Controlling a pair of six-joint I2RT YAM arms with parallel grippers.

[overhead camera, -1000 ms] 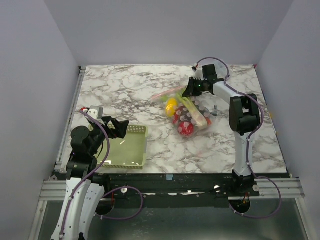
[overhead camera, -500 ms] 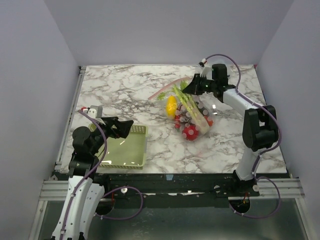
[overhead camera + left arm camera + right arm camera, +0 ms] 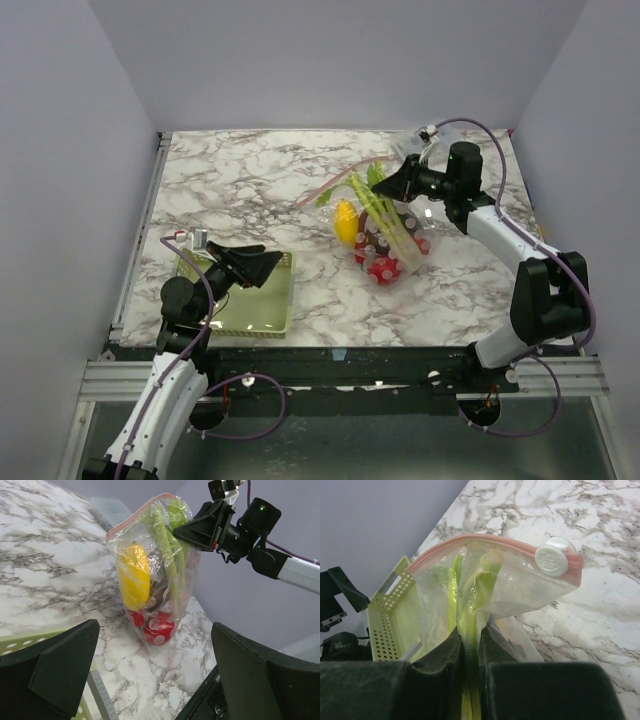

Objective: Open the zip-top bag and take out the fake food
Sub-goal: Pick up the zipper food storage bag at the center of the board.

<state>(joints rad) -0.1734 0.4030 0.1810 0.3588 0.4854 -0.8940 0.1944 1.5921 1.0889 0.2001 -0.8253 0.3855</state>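
The zip-top bag hangs upright over the marble table, its pink zip strip on top with a white slider at one end. My right gripper is shut on the bag's upper part, pinching plastic and a pale green stalk between its fingers. Inside the bag the fake food shows: a yellow piece, a red round fruit and green stalks. My left gripper stands open over the basket, apart from the bag and aimed at it, with nothing between its fingers.
A pale green mesh basket lies at the table's near left under the left gripper; it also shows behind the bag as the basket in the right wrist view. Grey walls enclose the table on three sides.
My right arm has lifted the bag off the table and drawn it rightward, so it now hangs upright. My left arm has swung forward and right over the basket, jaws still wide.
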